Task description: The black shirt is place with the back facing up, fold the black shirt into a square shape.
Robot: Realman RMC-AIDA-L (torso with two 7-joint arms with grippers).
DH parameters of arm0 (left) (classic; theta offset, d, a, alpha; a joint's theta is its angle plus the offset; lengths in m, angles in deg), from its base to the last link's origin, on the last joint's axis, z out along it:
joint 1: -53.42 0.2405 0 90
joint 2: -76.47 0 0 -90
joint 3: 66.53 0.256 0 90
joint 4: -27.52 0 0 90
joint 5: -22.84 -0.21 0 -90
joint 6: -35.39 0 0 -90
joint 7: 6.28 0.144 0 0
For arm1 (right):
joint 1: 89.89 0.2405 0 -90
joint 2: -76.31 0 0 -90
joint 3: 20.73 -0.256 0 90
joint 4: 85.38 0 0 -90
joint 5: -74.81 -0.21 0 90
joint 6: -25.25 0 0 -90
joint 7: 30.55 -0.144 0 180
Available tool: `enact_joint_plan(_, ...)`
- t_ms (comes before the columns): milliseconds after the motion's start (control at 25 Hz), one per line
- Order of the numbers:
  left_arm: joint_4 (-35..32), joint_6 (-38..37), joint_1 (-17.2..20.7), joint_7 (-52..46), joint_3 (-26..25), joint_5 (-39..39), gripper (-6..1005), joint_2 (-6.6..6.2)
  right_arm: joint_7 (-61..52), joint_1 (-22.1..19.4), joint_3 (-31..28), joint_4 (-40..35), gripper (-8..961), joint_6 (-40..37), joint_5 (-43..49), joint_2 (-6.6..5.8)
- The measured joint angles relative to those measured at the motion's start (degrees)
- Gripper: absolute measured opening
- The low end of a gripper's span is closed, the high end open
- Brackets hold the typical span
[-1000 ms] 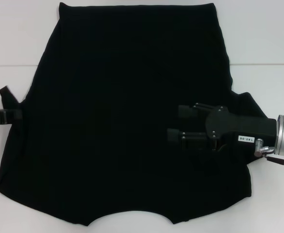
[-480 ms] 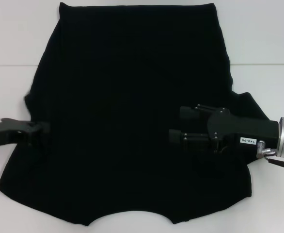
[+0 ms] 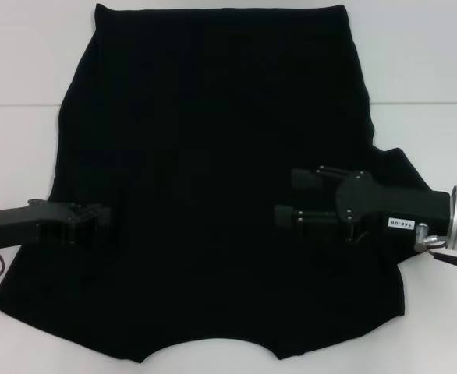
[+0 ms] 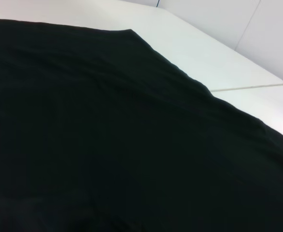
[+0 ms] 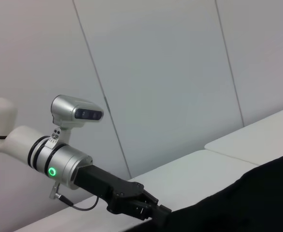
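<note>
A small white label (image 3: 400, 224) on the body of the right gripper (image 3: 287, 197) carried dark print, seen upside down and too small to read for certain. The black shirt (image 3: 213, 156) — plain, matte, without any print — lay spread flat on the white table (image 3: 423, 54), its straight hem at the far side and its curved neckline at the near edge. The right gripper was over the shirt's right part, fingers (image 3: 305, 178) apart and released, holding nothing. The left gripper (image 3: 104, 216) reached in over the shirt's left edge — its jaws were shut or nearly so; whether they were starting to open, I cannot tell.
</note>
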Motion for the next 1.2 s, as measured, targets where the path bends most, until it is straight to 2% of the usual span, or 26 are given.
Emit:
enact_joint_plan(160, -0.1, -0.7, -0.1, -0.6, 0.1, 0.0, 149, 0.06, -0.3, 0.0, -0.9, 0.0, 911, 0.2, 0.0, -0.48)
enact_joint_plan(240, -1.2, -8.4, -0.2, -1.4, 0.5, 0.8, 181, -0.24, -0.9, 0.0, -1.4, -0.1, 911, 0.3, 0.0, -0.79)
enact_joint_plan(400, -1.1, -15.1, -0.2, -0.9, 0.1, 4.3, 245, -0.44, -5.9, 0.0, -1.7, -0.5, 910, 1.7, 0.0, -2.46)
enact_joint_plan(640, 2.3, -22.9, 0.1, 6.6, 0.6, 10.7, 457, -0.15, -24.4, 0.0, -1.4, -1.5, 910, 7.3, 1.4, -6.32)
enact_joint_plan(760, 4.1, -23.5, -0.1, 11.2, 0.7, 10.9, 723, 0.09, -33.5, -0.5, -1.6, -2.2, 909, 9.7, 5.1, -8.19)
enact_joint_plan(840, 5.4, -23.6, -0.1, 14.8, 1.4, 11.0, 805, 0.49, -38.7, -1.1, -1.6, -3.2, 909, 11.0, 8.0, -9.06)
enact_joint_plan(960, 6.0, -23.4, -0.2, 19.6, 4.0, 10.9, 929, 1.55, -45.5, -2.1, -1.7, -5.4, 909, 12.0, 13.0, -9.59)
enact_joint_plan(1080, 5.9, -22.7, 0.0, 23.0, 7.7, 10.6, 934, 2.4, -50.4, -3.0, -2.4, -7.5, 909, 12.0, 17.2, -9.89)
enact_joint_plan(1200, 5.7, -21.3, 0.0, 24.6, 11.4, 10.2, 940, 2.69, -53.6, -3.2, -3.5, -8.1, 908, 11.8, 20.8, -10.28)
